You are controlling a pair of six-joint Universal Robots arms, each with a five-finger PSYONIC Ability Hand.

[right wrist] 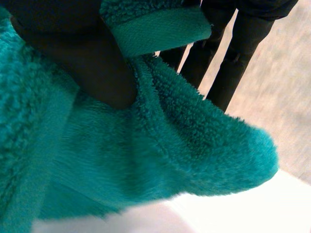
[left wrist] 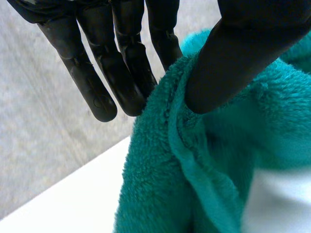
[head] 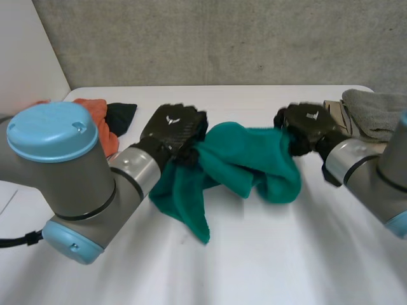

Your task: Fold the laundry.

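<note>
A teal fleece cloth [head: 245, 159] hangs between my two hands above the white table [head: 267, 254], sagging in the middle, with one end drooping to the table under the left hand. My left hand [head: 173, 130] grips the cloth's left end. In the left wrist view its thumb [left wrist: 233, 53] pinches a fold of the cloth [left wrist: 194, 184] against the fingers [left wrist: 92, 82]. My right hand [head: 308, 124] holds the right end. There the thumb [right wrist: 82, 63] presses into the cloth [right wrist: 146, 155], whose hemmed edge laps over it, with the fingers [right wrist: 233, 58] behind.
An orange cloth [head: 95, 111] and a dark one [head: 121, 114] lie bunched at the table's back left. A grey towel [head: 375, 111] sits at the back right beside a tan item [head: 337, 111]. A grey wall rises behind the table.
</note>
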